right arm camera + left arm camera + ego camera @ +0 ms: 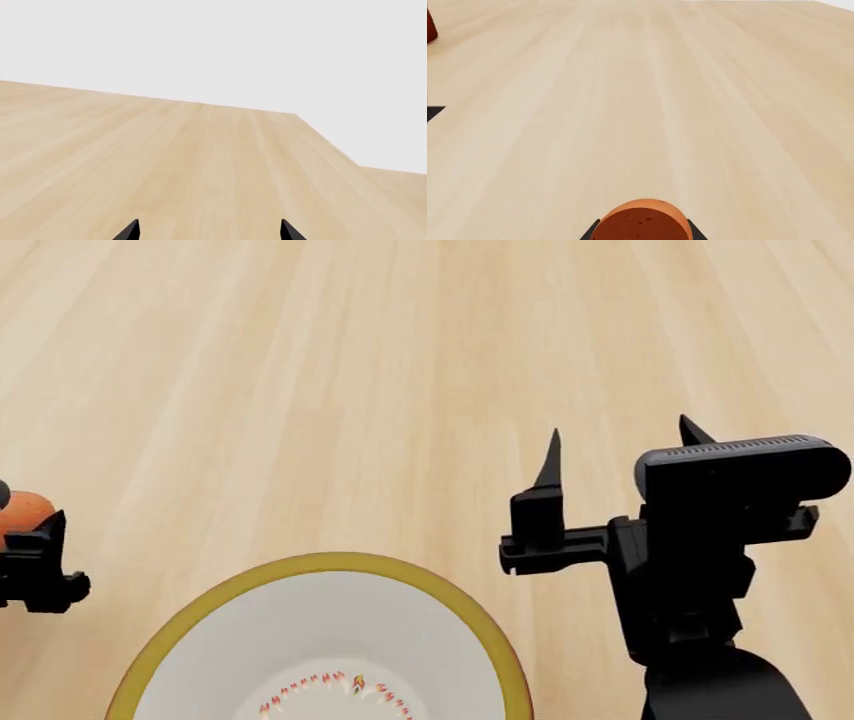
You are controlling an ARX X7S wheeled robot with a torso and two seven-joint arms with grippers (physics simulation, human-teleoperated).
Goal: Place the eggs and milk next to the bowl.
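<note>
Orange-brown egg (642, 222) gripped in left gripper (30, 558) at 9 o'clock, white bowl (320, 570) at 6, right gripper (617, 462) wide apart, holding nothing, wooden table (334, 370).

table (334, 360): pale wood, matt grain | bowl (174, 640): smooth glazed | egg (642, 222): orange-brown, speckled, matt | claws: black matt

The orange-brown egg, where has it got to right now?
The orange-brown egg sits between the left gripper's fingers, at the head view's far left edge, over the wooden table just left of the bowl.
</note>
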